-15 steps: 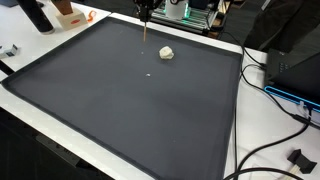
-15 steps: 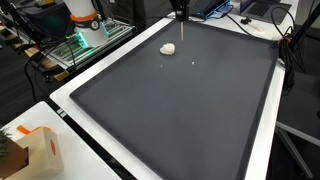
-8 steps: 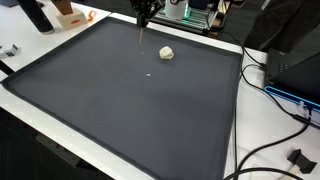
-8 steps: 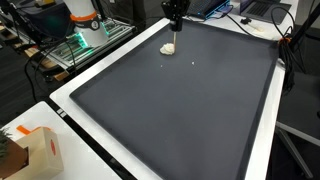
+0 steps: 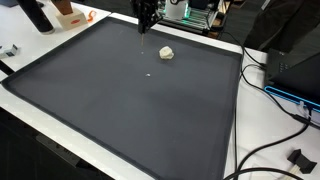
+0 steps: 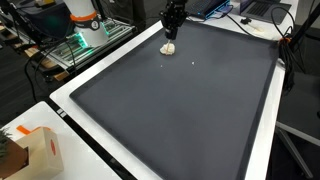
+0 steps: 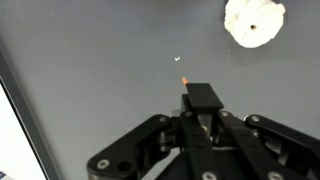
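Mat [image 5: 120, 110] edge — stick [image 7: 186, 84] near lump [image 7: 253, 21]

mat [image 5: 120, 100]: we see dark grey
lump [image 5: 167, 53]: creamy white
end effector [image 7: 197, 103]: black
stick [image 7: 184, 82]: orange tip
desk [image 6: 62, 104]: white

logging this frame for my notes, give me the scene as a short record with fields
surface: dark mat on a white table
gripper: gripper shut on a thin stick, orange tip towards the mat
nearest thing: white crumpled lump, apart from the tip
also on mat: small white speck
off the mat: cardboard box at the table corner
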You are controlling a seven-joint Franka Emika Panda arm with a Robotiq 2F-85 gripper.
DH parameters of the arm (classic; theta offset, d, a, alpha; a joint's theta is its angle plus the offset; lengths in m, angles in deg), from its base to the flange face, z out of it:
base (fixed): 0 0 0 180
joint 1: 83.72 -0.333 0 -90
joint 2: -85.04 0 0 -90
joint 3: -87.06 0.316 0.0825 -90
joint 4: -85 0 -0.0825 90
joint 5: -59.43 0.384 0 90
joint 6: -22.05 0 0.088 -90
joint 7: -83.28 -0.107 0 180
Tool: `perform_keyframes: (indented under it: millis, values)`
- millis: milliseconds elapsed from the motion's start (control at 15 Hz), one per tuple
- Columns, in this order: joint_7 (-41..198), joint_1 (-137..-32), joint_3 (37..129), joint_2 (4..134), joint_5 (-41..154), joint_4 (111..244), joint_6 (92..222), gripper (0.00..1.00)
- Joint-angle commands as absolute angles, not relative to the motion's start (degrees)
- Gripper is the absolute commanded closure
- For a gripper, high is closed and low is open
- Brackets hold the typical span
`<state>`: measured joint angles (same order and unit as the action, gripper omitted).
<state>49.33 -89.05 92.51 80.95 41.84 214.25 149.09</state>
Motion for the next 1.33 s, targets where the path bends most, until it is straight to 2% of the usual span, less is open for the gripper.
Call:
perform_keyframes:
  millis: [0,600,1267]
  values:
    - [44.3,-90.3,91.7,77.8,37.8,212.0,147.0,0.97]
    - [35.0,-92.6,89.9,72.1,29.3,209.2,145.6,0.97]
    - [28.2,-95.1,88.9,67.7,24.5,207.2,137.9,0.97]
